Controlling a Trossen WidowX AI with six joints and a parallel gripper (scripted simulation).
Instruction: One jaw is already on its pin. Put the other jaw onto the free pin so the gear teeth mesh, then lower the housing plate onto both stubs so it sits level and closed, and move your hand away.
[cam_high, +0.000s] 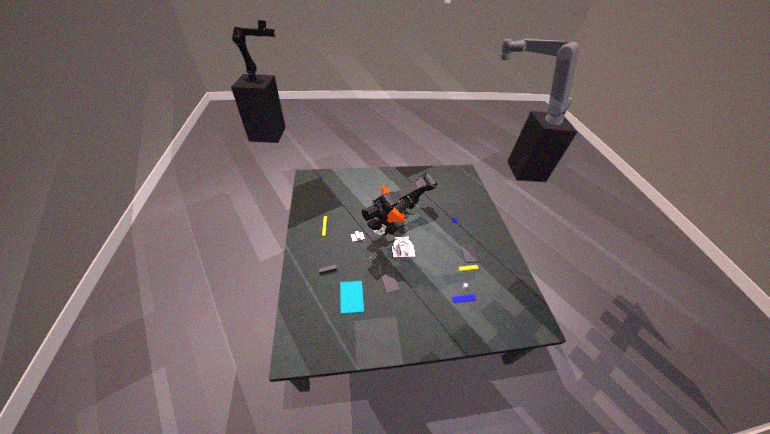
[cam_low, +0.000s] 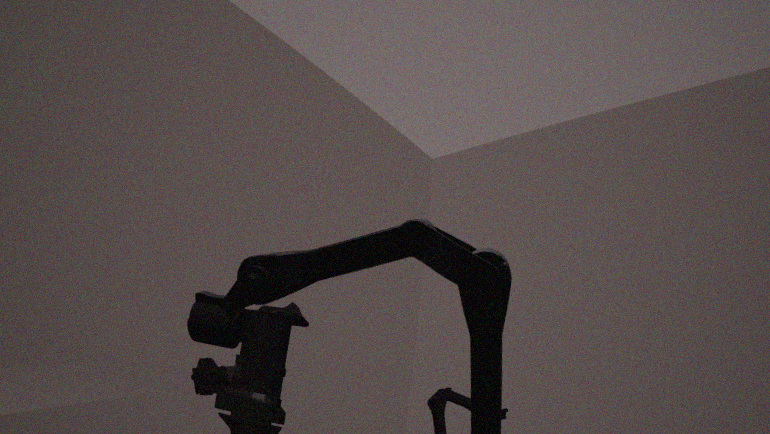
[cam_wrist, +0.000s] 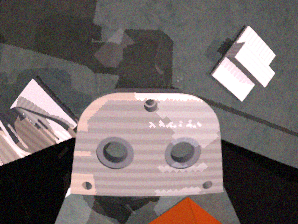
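- My gripper's fingers were clamped on the sides of the housing plate (cam_high: 379, 230) (cam_wrist: 149, 177), its two big holes side by side.
- I had the plate up over the table (cam_high: 372, 345) (cam_wrist: 200, 22), off the stubs.
- Near it sat the larger white piece (cam_high: 403, 246) (cam_wrist: 42, 107); I couldn't make out its gear teeth.
- The small white stepped piece (cam_high: 357, 236) (cam_wrist: 245, 62) lay on the other side.

Wht plate (cam_high: 379, 230) (cam_wrist: 149, 175) w/ pinkish stripes, cyan rect. (cam_high: 351, 297), blk arm (cam_high: 404, 197) (cam_low: 366, 242), dk green tabletop (cam_high: 420, 323)
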